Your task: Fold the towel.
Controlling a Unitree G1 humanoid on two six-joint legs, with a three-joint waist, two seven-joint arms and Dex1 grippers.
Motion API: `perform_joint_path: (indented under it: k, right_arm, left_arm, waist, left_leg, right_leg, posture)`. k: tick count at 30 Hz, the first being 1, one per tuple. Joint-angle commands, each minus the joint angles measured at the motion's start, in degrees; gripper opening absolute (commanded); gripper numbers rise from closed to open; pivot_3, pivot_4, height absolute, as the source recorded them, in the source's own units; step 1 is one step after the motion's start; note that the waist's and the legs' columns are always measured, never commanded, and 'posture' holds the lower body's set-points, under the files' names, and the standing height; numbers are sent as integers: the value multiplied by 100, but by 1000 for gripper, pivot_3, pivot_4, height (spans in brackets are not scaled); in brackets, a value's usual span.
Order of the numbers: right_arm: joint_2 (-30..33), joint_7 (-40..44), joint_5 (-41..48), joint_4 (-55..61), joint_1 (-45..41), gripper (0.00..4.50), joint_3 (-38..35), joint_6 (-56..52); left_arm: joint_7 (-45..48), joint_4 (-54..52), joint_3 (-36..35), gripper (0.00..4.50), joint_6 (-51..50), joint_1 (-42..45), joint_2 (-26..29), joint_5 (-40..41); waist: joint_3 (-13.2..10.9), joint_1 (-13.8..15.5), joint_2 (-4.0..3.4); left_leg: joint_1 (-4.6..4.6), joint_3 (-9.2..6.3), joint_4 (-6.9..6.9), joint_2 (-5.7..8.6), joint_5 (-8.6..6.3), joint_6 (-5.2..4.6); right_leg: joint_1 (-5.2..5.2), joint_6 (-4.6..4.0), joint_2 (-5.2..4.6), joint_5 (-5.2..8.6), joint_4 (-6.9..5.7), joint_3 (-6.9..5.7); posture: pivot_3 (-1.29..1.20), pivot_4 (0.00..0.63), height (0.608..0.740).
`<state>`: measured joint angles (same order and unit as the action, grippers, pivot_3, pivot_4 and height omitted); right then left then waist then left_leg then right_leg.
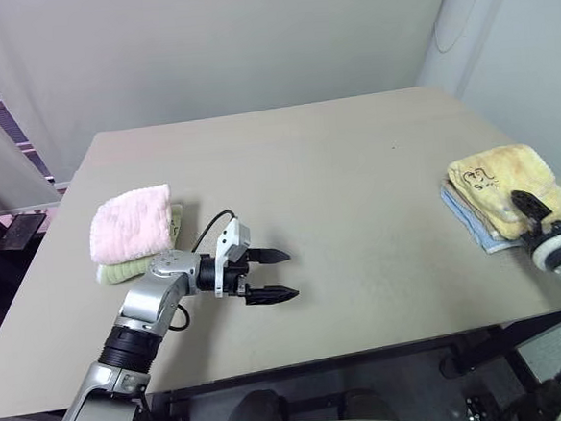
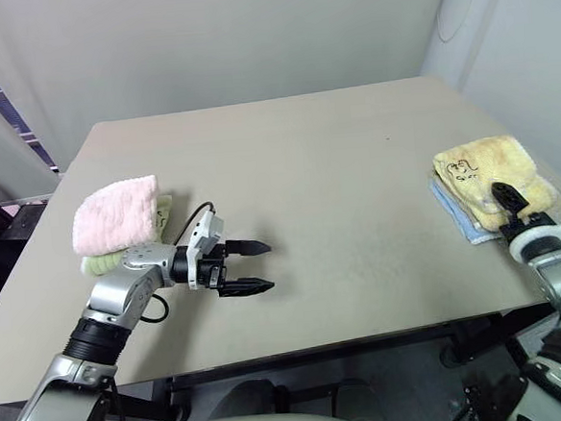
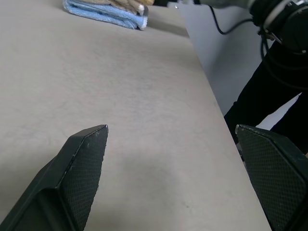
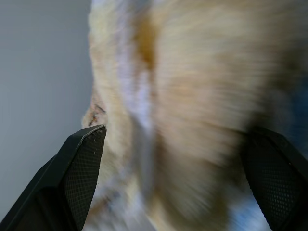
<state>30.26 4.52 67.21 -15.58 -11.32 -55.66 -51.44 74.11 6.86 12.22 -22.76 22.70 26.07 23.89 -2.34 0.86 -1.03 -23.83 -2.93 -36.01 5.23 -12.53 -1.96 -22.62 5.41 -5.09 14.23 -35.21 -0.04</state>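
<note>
Near the left edge of the worktop (image 1: 337, 197), a pink fluffy folded towel (image 1: 130, 222) lies on top of a pale green folded cloth (image 1: 121, 271), whose edge shows beneath it. Just beside this pile, toward the front edge, the left gripper (image 1: 269, 275) hovers over bare worktop with its fingers (image 1: 275, 293) spread wide and holding nothing, pointing toward the right side. The middle of the worktop is bare beige surface.

At the right edge, the towel (image 1: 505, 180) lies folded, pale yellow terry with a small dark embroidered mark facing up near its inner corner. It rests on top of a light blue folded cloth (image 1: 464, 217), whose edges stick out below it toward the front and the middle of the worktop. The right gripper (image 4: 175, 183) sits at the front side of this pile, its fingers (image 4: 82, 163) standing wide apart and gripping nothing, with the yellow terry close ahead of them; one black fingertip overlaps the towel's front edge in the head view.
</note>
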Motion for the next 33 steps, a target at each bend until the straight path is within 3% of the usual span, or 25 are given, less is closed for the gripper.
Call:
perform_joint_path:
  k: [1,8,12,16,21,26,33]
  right_arm:
    - [114,5,730,694,365,4478,-407,-311]
    - [350,944,1390,2887,2127,4478,-212,-833]
    - [534,1636,867,4078,2648,4478,221,-345]
    - [525,2683,-812,4969,2769,4478,1038,1211]
    - [803,3425,-1900,5143,2627,4478,2564,1875]
    - [674,4162,-1847,4520,1915,4478,3130,2291]
    - [1319,5413,-2729,3591,1565,4478,3964,2754]
  left_arm:
    - [53,46,-124,4500,145,155,-2,34]
    - [-22,68,-370,4500,29,217,-154,338]
    - [69,4,-540,4500,-311,360,-50,594]
    - [266,-249,-774,4500,-884,504,196,1037]
    - [371,-438,-1210,4500,-1449,622,527,1625]
    - [707,-409,-1121,4500,-885,409,851,1243]
    - [459,-1019,-1453,4500,-451,-269,1062,1181]
  waist:
    - [-1,-14,-6]
    - [1,-23,-19]
    - [-10,-55,-5]
    - [-14,-60,2]
    - [-19,-29,10]
    - [-19,-3,12]
    - [-24,0,20]
  left_leg:
    - [0,0,0,0,0,0]
    - [-2,0,0,-4,-5,7]
    - [-3,0,-1,-8,-9,15]
    - [-11,0,-4,-9,-11,18]
    - [-24,0,1,-7,-11,18]
    - [-49,2,6,-6,-9,17]
    - [-47,3,-1,-4,-10,18]
  right_leg:
    - [-1,0,0,0,0,0]
    - [-2,4,0,3,-2,1]
    - [-3,27,2,17,-3,1]
    - [1,27,0,17,12,-4]
    - [-20,20,-5,13,13,-6]
    - [-57,0,-2,1,10,-7]
    - [-53,-1,-7,0,11,-8]
  posture:
    - [0,0,740]
    - [0,0,740]
    - [0,0,740]
    - [0,0,740]
    - [0,0,740]
    - [0,0,740]
    - [0,0,740]
